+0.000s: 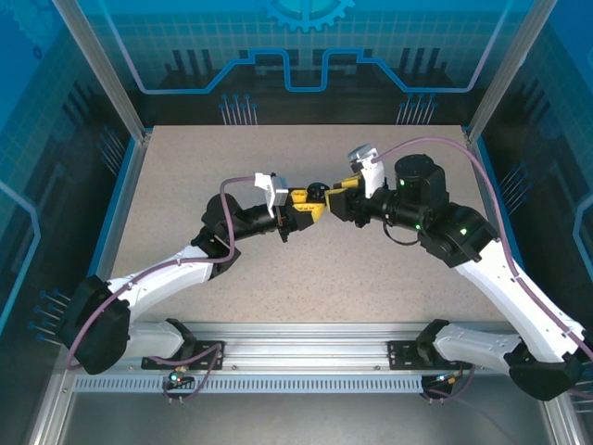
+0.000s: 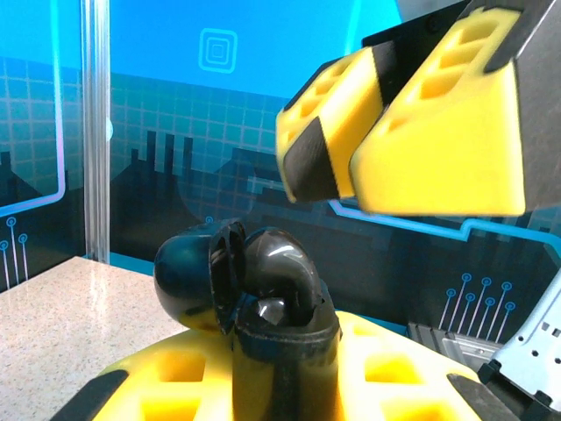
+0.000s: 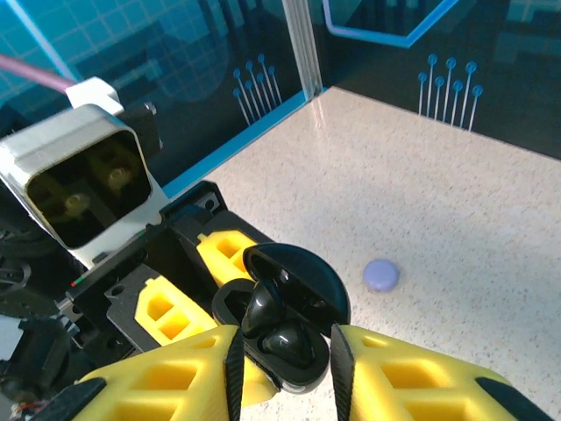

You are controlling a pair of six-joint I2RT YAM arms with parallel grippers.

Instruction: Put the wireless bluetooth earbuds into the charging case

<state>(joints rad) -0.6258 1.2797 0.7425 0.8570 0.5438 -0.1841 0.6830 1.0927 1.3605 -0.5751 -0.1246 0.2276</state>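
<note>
while the left tool [image 1: 310, 204] is clamped low on the black charging case [image 2: 285, 360] and appears to hold it clear of the worktop [image 3: 456, 202] with the lid swung open, the danger lies in the last bit of seating. a black earbud [image 3: 261, 309] sits in the case's well but looks canted, its stem leaning up toward the lid rather than sunk flush, so i judge it is not fully home. the right tool [image 3: 285, 340] hovers just over the opening, its jaws a little apart and nothing that i can see between them. if it presses down off-centre, the earbud could tip out of its pocket or wedge crooked, and a bud that pops free would drop to the worktop and likely skitter off. a hard push could also twist the round, glossy case between the left tool's yellow fingers, since they grip a smooth curved body. the open lid stands close beside the right tool, and a brush against it could swing it down onto the raised stem. a small pale lavender piece [image 3: 381, 274] lies on the worktop well apart from the case. whether it is another earbud i cannot tell.
</note>
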